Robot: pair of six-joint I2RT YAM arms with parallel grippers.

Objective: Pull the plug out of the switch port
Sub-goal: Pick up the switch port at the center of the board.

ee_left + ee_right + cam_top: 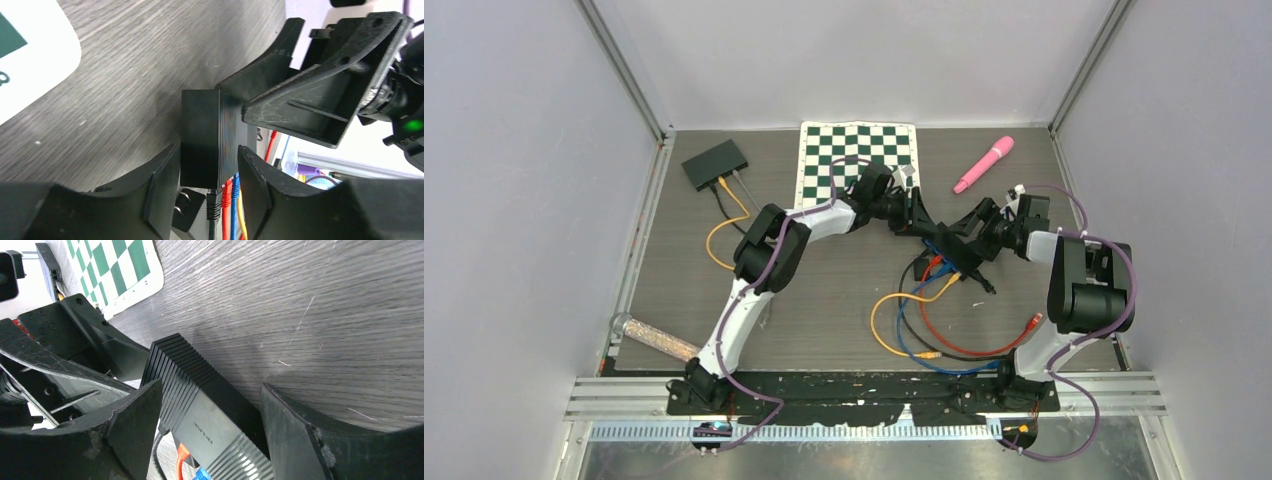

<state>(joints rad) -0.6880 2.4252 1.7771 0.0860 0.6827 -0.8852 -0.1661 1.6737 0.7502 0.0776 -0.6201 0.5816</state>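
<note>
A black ribbed switch (959, 258) lies mid-table with both arms meeting over it. Several plugs sit in its ports: black (214, 200), red (226, 192), blue (235, 186) and a yellow cable (242, 212) beside them. My left gripper (207, 187) straddles the switch (207, 135) at the port end, pads (161, 187) against its two sides. My right gripper (210, 432) straddles the other part of the switch (200, 400), jaws apart, with a gap at its fingers (292, 437). The red plug (182, 452) and blue plug (202, 474) show below it.
A second black switch (716, 163) with yellow cables sits back left. A green checkered mat (856, 160) and a pink microphone (984, 163) lie at the back. Loose cable loops (924, 335) spread in front. A clear tube (654, 338) lies front left. A two-prong adapter (187, 207) rests under the switch.
</note>
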